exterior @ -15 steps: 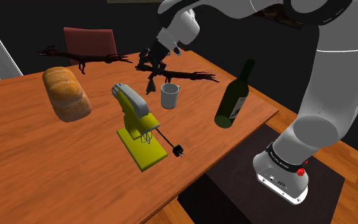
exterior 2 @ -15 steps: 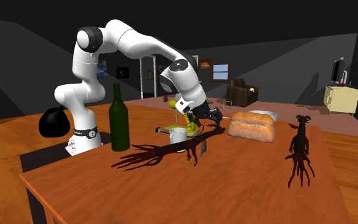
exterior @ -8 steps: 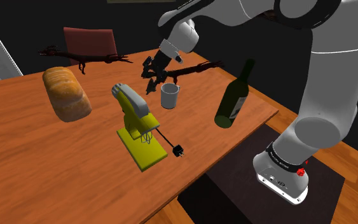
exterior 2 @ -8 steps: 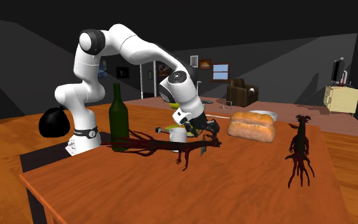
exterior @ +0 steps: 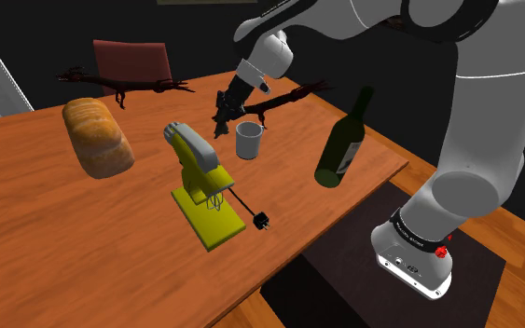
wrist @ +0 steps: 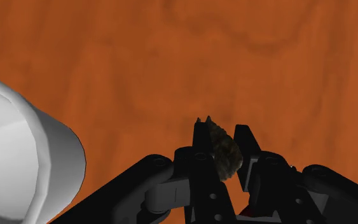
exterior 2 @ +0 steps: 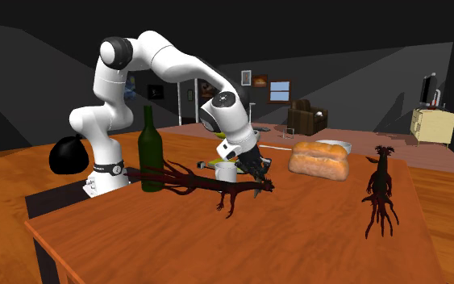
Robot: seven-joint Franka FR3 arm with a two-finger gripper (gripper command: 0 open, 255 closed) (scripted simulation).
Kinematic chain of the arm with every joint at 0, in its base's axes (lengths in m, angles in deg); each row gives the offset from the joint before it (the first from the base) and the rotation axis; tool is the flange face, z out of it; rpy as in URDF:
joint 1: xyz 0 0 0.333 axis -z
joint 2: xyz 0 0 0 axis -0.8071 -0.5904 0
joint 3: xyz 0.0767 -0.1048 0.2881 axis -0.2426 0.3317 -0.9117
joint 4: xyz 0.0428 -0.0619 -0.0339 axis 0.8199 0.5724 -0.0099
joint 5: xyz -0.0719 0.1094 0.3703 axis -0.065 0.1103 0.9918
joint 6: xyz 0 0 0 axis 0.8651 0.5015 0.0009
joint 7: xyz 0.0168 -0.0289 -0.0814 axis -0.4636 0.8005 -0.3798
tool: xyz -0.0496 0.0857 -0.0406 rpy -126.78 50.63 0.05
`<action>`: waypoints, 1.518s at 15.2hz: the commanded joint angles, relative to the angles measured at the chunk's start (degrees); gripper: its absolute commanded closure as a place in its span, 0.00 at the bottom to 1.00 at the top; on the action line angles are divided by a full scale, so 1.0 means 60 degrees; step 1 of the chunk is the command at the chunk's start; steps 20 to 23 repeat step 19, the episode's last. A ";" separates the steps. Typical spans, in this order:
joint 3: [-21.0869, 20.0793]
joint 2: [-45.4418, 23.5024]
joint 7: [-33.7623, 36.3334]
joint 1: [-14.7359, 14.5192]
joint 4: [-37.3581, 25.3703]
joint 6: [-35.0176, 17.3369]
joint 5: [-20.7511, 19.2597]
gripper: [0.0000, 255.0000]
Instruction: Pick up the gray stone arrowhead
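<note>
A small grey-brown stone arrowhead (wrist: pixel 226 154) is clasped between my two black fingers, its tip poking out past them. My gripper (wrist: pixel 225 130) is shut on it, pointing down at the wooden tabletop (wrist: pixel 171 57). The hand hangs low over the table right beside a white mug (wrist: pixel 18 153). From the shoulder view, the gripper (exterior: pixel 223 116) sits just behind the mug (exterior: pixel 248 140). The second exterior view has the gripper (exterior 2: pixel 259 173) to the right of the mug (exterior 2: pixel 227 170). The arrowhead itself is too small to make out in either exterior view.
A dark red branch-like thing (exterior: pixel 288 98) (exterior 2: pixel 197 181) lies by the hand, reaching toward a green bottle (exterior: pixel 344 140). A yellow hand mixer (exterior: pixel 200 177), a bread loaf (exterior: pixel 97 137), a second dark branch (exterior: pixel 120 82) and a red chair (exterior: pixel 131 61) are around the table.
My fingers have shut on the arrowhead after standing open. The hand dropped slightly beside the mug. The dark branch near it swung round toward the bottle.
</note>
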 commanded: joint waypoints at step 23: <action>0.0156 0.1110 0.1084 -0.0076 -0.0282 0.1125 -0.0535 1.00</action>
